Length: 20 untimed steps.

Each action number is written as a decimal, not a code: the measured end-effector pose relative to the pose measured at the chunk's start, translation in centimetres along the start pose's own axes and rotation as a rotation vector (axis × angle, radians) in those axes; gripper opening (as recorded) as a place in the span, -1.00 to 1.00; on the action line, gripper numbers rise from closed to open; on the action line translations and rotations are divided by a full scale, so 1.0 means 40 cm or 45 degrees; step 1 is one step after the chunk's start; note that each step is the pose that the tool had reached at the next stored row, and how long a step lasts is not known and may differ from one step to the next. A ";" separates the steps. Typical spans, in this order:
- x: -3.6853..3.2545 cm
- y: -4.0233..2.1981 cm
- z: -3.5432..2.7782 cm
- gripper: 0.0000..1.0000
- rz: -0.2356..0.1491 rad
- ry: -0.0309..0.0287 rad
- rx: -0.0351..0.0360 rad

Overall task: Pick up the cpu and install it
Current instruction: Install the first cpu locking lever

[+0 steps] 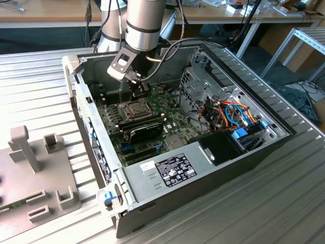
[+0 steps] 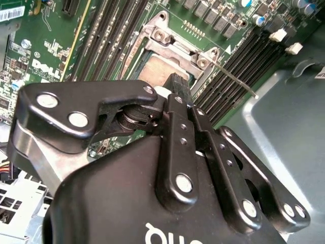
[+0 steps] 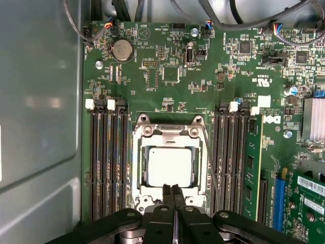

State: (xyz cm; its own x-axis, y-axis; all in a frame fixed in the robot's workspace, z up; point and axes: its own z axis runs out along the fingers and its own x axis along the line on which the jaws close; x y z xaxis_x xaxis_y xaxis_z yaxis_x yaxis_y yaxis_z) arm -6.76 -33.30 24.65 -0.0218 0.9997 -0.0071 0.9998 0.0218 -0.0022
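Note:
The cpu (image 3: 170, 165), a flat square chip with a dull silver top, lies in the socket on the green motherboard (image 3: 203, 71). The shiny retention frame (image 3: 169, 131) lies around its edges. In the exterior view the cpu (image 1: 133, 108) sits near the middle of the open computer case. My gripper (image 3: 172, 192) hangs just above the chip's near edge with its black fingers pressed together and nothing between them. In the second wrist view the fingertips (image 2: 179, 84) stand over the chip's edge, with the cpu (image 2: 160, 71) partly hidden behind them. In the exterior view the gripper (image 1: 138, 92) hangs beside the socket.
Memory slots (image 3: 107, 162) flank the socket on both sides, and a thin retention lever (image 2: 236, 81) juts out beside it. A black card (image 1: 144, 129), a power supply (image 1: 172, 168), a metal drive cage (image 1: 203, 84) and case walls (image 1: 84, 109) crowd the board. Grey fixtures (image 1: 30, 168) stand outside the case.

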 end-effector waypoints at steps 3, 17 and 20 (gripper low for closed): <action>0.000 -0.015 0.000 -0.79 0.000 0.0001 0.0000; 0.000 -0.039 0.000 -0.79 0.000 0.0001 0.0000; 0.001 -0.063 0.000 -0.79 0.000 0.0002 -0.0001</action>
State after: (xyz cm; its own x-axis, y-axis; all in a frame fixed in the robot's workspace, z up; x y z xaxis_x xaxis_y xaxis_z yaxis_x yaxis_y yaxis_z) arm -9.30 -33.31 24.64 -0.0218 0.9997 -0.0070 0.9998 0.0218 -0.0022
